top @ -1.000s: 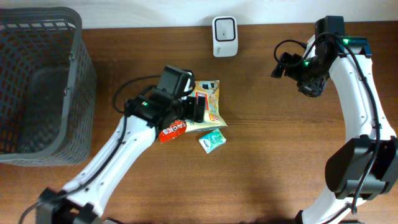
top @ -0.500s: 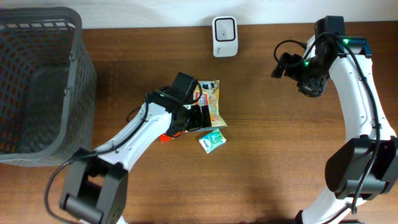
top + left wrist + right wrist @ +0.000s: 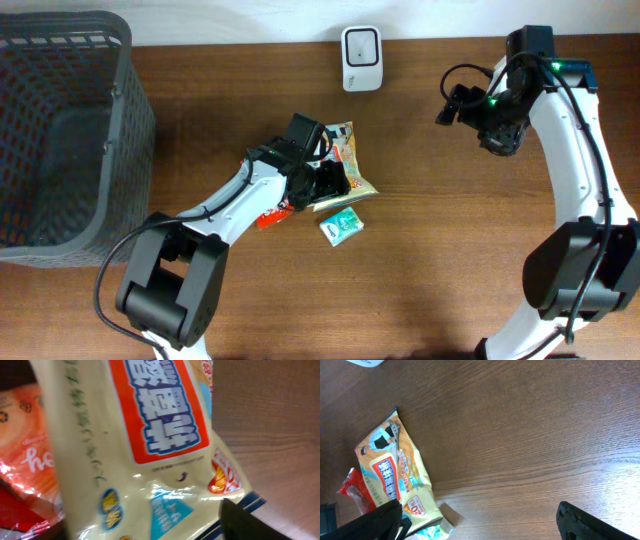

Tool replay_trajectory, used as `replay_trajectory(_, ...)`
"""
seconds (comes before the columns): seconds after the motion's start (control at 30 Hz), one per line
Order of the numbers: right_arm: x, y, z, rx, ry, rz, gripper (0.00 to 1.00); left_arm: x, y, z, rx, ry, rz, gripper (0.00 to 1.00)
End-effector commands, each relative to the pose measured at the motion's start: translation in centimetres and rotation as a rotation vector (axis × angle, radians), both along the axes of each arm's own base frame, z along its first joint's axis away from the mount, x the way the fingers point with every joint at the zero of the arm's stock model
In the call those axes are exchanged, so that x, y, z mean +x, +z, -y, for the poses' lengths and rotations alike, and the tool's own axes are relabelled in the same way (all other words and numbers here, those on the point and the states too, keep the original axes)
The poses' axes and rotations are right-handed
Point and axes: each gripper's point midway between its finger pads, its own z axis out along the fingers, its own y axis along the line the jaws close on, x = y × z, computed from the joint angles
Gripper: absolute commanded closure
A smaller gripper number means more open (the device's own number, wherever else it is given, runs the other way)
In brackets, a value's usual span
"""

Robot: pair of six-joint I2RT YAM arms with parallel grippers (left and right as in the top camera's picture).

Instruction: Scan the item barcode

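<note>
A yellow snack bag [image 3: 347, 160] with an orange label lies mid-table. My left gripper [image 3: 325, 182] is on it. In the left wrist view the bag [image 3: 150, 460] fills most of the frame. No barcode shows on this face. The white scanner [image 3: 360, 45] stands at the table's far edge, apart from the bag. My right gripper [image 3: 455, 105] hangs open in the air at the right, holding nothing. From its wrist view the bag [image 3: 395, 480] lies far below to the left.
A red packet [image 3: 272, 211] lies partly under the left arm beside the bag. A small teal packet [image 3: 341, 226] sits just in front of the bag. A grey mesh basket [image 3: 125, 60] takes up the far left of the wooden table [image 3: 450, 260].
My left gripper has slid right onto the snack bag and its jaws have narrowed on it. The bag has turned and shifted slightly right. The right arm has stayed still.
</note>
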Motion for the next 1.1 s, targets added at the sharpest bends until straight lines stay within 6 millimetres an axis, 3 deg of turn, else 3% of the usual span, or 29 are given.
replay_trajectory(0.0,0.3,0.3,0.2,-0.007,-0.011,0.007,0.02,0.7,0.0,-0.2,0.018,0.006,0.022,0.20)
replay_trajectory(0.07,0.3,0.3,0.2,-0.007,-0.011,0.007,0.02,0.8,-0.3,-0.1,0.018,0.006,0.022,0.08)
replay_trajectory(0.3,0.3,0.3,0.3,-0.008,-0.011,0.007,0.02,2.3,-1.7,0.7,-0.001,0.006,0.058,0.15)
replay_trajectory(0.43,0.3,0.3,0.2,-0.007,-0.011,0.007,0.01,3.4,-1.1,1.3,-0.017,-0.038,0.137,0.40)
replay_trajectory(0.5,0.3,0.3,0.2,-0.007,-0.011,0.007,0.02,3.7,-0.9,1.4,-0.022,-0.043,0.152,0.61)
replay_trajectory(0.57,0.3,0.3,0.3,-0.007,-0.011,0.007,0.02,3.8,-0.8,1.5,-0.024,-0.043,0.159,0.94)
replay_trajectory(0.6,0.3,0.3,0.2,-0.007,-0.011,0.007,0.02,3.9,-0.9,1.4,-0.018,-0.039,0.162,1.00)
replay_trajectory(0.83,0.3,0.3,0.2,-0.007,-0.011,0.007,0.02,4.6,-1.0,0.7,0.038,-0.062,0.219,0.98)
replay_trajectory(0.97,0.3,0.3,0.2,-0.007,-0.011,0.007,0.02,5.5,0.5,-0.6,0.083,-0.107,0.249,0.82)
replay_trajectory(1.03,0.3,0.3,0.2,-0.007,-0.011,0.007,0.02,6.6,2.9,-1.9,0.104,-0.107,0.259,0.76)
replay_trajectory(1.07,0.3,0.3,0.3,-0.008,-0.011,0.007,0.01,7.2,4.0,-2.6,0.121,-0.095,0.265,0.67)
